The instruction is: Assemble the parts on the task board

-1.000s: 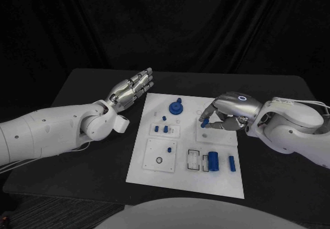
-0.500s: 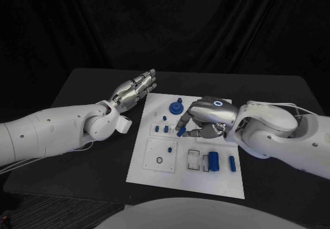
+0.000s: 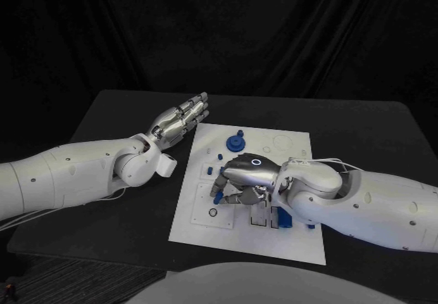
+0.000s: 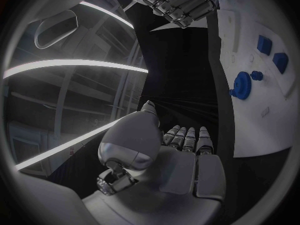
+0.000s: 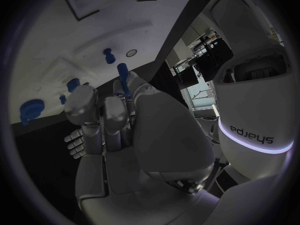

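The white task board (image 3: 297,142) lies in the middle of the black table. My right hand (image 3: 242,180) hangs over the board's middle-left and pinches a small blue peg (image 3: 218,197) (image 5: 123,77) at its fingertips, pointed down toward the board. A blue gear (image 3: 237,143) (image 4: 240,83) (image 5: 30,110) stands near the board's far edge. Small blue pieces (image 4: 264,45) (image 5: 107,55) stand in the board close to the right hand. A blue cylinder (image 3: 284,219) peeks out under the right forearm. My left hand (image 3: 180,119) (image 4: 181,155) is flat and open beside the board's far left corner, holding nothing.
A small black ring (image 3: 212,213) (image 5: 131,52) sits in a square panel at the board's near left. The right forearm (image 3: 365,202) covers the middle of the board's right half. Bare black table (image 3: 128,215) lies left of the board.
My right hand has carried the blue peg from the board's right side across to its middle-left, and the arm now covers more of the board. The left hand has stayed put.
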Controlling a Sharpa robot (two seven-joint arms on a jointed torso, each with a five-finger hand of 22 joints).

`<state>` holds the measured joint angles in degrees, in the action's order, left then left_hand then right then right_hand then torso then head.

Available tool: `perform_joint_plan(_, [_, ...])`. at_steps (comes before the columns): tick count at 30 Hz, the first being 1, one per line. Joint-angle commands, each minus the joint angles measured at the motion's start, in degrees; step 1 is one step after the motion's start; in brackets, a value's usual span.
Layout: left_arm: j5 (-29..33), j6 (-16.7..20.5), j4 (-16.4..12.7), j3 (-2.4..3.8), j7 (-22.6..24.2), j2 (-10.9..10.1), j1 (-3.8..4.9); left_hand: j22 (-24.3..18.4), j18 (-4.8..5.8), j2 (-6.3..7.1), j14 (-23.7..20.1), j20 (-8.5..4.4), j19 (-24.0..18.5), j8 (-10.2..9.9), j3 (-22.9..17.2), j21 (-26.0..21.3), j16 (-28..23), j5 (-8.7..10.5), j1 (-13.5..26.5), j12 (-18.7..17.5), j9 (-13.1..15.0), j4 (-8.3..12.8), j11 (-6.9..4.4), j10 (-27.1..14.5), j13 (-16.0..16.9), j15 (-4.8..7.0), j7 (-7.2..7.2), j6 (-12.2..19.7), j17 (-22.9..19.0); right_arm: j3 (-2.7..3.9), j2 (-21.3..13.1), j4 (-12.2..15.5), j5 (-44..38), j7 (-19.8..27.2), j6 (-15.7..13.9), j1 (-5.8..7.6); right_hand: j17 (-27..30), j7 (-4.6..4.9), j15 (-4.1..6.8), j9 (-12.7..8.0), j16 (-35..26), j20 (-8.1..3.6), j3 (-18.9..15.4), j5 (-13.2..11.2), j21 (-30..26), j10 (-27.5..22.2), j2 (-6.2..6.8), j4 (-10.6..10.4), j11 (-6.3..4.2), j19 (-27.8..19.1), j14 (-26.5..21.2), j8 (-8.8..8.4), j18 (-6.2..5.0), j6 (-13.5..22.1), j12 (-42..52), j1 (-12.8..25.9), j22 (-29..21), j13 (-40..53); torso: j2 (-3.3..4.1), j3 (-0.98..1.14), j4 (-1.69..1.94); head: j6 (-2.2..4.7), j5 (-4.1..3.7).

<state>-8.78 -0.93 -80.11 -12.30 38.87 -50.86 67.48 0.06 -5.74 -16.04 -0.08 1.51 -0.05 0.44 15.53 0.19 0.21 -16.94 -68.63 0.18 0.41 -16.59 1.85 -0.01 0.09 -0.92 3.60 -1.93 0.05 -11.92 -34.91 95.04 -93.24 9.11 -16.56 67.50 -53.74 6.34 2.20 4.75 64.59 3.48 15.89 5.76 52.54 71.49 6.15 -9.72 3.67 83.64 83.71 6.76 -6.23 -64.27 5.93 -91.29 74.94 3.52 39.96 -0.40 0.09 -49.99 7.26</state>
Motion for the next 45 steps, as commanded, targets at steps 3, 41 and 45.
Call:
perform_joint_plan(3, [0.3,0.2,0.0,0.06,7.7,0.3,-0.09,-0.1,1.15,-0.21,0.1,-0.13,0.0,0.1,-0.4,-0.2,-0.2,-0.37,-0.6,-0.2,0.1,-0.1,-0.05,0.0,-0.1,0.14,0.23,-0.4,0.0,0.05,1.2,-0.4,-3.2,1.5,-1.5,-1.28,-0.3,0.34,-0.18,-0.1,0.4,0.11,0.4,0.2,0.5,1.1,0.32,0.0,-0.88,1.6,1.6,-0.48,0.66,0.1,-0.3,0.2,7.7,0.1,0.12,0.15,0.6,-0.01,-0.44])
perform_joint_plan(41, [0.3,-2.2,0.3,0.06,6.1,0.5,-0.27,-0.1,0.5,-0.3,0.1,1.91,0.0,0.4,-1.2,-0.2,-0.2,-1.27,-1.7,-0.2,0.3,0.0,0.84,0.0,-0.1,-1.2,1.17,-1.5,0.0,0.06,1.1,0.6,-8.1,-2.5,4.1,-2.01,-0.6,0.44,-0.3,-0.1,0.9,0.19,1.1,1.0,0.9,1.2,0.6,0.7,-0.75,1.5,1.3,-0.82,0.67,-0.1,-1.1,-0.2,7.7,0.2,-0.06,0.03,0.37,-0.01,0.07])
perform_joint_plan(45, [0.3,-2.3,0.3,0.06,6.0,0.5,-0.28,-0.1,0.45,-0.3,0.1,2.02,0.0,0.4,-1.2,-0.2,-0.2,-1.27,-1.7,-0.2,0.3,0.0,0.89,0.0,-0.1,-1.27,1.24,-1.6,0.0,0.06,1.2,0.6,-8.6,-2.6,4.8,-2.01,-0.7,0.44,-0.31,-0.2,0.9,0.19,1.1,1.0,0.9,1.1,0.63,0.8,-0.74,1.5,1.3,-0.83,0.67,-0.1,-1.1,-0.2,7.7,0.1,-0.02,0.02,0.38,-0.01,0.07])
